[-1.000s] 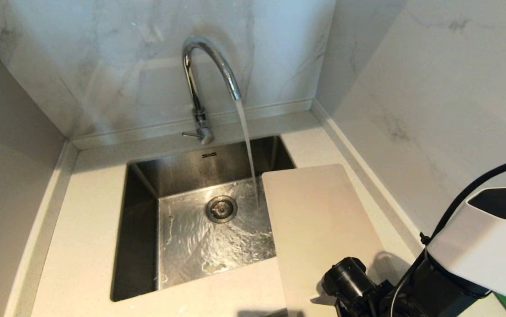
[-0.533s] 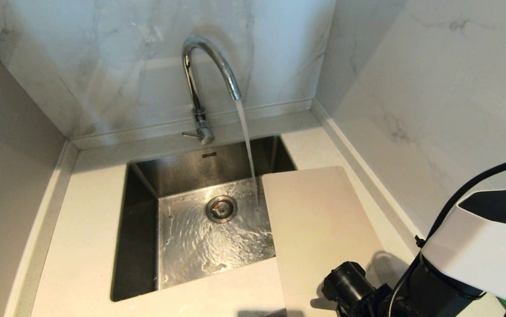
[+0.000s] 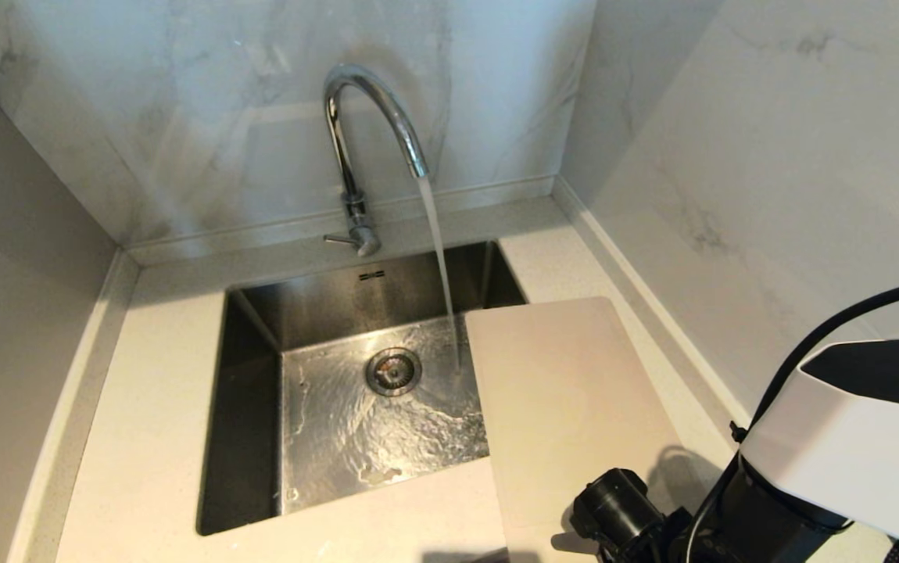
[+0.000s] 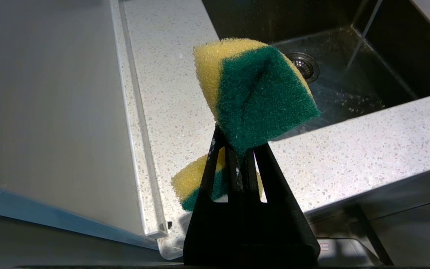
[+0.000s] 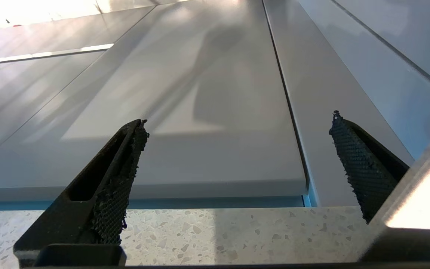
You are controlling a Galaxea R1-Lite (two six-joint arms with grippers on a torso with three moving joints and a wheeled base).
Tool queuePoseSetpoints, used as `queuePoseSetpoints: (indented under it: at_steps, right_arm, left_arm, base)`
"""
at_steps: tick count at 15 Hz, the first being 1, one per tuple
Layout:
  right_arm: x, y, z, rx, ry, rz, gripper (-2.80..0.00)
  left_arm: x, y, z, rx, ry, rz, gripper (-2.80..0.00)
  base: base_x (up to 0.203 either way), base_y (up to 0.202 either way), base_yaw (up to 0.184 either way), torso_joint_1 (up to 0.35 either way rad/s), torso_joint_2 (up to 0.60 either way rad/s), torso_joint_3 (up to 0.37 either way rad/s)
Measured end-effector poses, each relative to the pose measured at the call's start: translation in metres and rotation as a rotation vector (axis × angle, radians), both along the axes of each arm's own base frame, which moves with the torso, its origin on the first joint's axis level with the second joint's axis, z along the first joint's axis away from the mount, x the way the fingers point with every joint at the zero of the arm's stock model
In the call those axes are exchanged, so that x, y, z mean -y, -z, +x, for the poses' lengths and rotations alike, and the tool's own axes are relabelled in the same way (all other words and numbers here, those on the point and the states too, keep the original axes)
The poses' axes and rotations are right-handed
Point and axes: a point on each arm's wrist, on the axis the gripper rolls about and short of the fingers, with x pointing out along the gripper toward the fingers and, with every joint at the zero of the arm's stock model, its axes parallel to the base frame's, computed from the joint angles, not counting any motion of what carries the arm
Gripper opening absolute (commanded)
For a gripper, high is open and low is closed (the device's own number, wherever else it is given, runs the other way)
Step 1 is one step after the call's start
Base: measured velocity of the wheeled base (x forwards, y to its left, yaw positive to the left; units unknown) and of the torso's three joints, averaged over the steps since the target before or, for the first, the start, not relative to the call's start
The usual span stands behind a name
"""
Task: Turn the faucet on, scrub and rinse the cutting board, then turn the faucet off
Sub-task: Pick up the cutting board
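Running water, sink basin [image 3: 262,438] wet and rippling around the drain [image 3: 393,371], so the turn-on step looks done: stream falls from the faucet [image 3: 363,117] spout and lands just beside the left edge of the cutting board [image 3: 567,407], not on it. Board lies flat on the speckled countertop [image 3: 145,438] to the right of the basin, its left part overhanging the sink, and against the two earlier head pictures it has crept slightly toward the robot, far edge sitting a touch lower in view; faucet, lever [image 3: 338,239] and water unchanged. Right arm shell [image 3: 848,453] in the lower right corner has also eased leftward and down over the same second, small shift only. Right gripper [image 5: 237,149] has its jaws spread as wide as they go, nothing between them, grey cabinet fronts and the countertop's edge lying right ahead and between the two textured fingertips [image 5: 125,168] in the wrist view; cannot tell if either pad touches the board. Handle cut-out not visible. Left gripper [image 4: 237,149] off to the left of the basin, out of the head view, clamped hard on a yellow-and-green scouring sponge [image 4: 254,93], folded in the pinch. Judgement: board not yet wetted or scrubbed; next step likely the right gripper closing on the board's near end to bring it under the stream, with the sponge ready. Risk: thin wet board slipping from the pinch.
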Motion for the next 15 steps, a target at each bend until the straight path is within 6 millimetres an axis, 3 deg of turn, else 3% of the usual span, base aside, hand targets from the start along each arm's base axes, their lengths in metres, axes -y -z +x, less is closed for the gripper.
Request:
queuePoseSetpoints:
  at_steps: [12, 13, 15]
  right_arm:
    - [0.0, 0.014, -0.001, 0.067, 0.001, 0.041, 0.0]
    - [0.0, 0.015, -0.002, 0.064, 0.001, 0.04, -2.8]
    - [0.0, 0.015, -0.002, 0.065, 0.0, 0.04, -2.8]
  left_arm:
    - [0.0, 0.0, 0.0, 0.0, 0.0, -0.001, -2.8]
    - [0.0, 0.0, 0.0, 0.0, 0.0, -0.001, -2.8]
    - [0.0, 0.0, 0.0, 0.0, 0.001, 0.0, -2.8]
  base:
    - [0.0, 0.0, 0.0, 0.0, 0.0, 0.0]
    - [0.0, 0.0, 0.0, 0.0, 0.0, 0.0]
    - [0.0, 0.0, 0.0, 0.0, 0.0, 0.0]
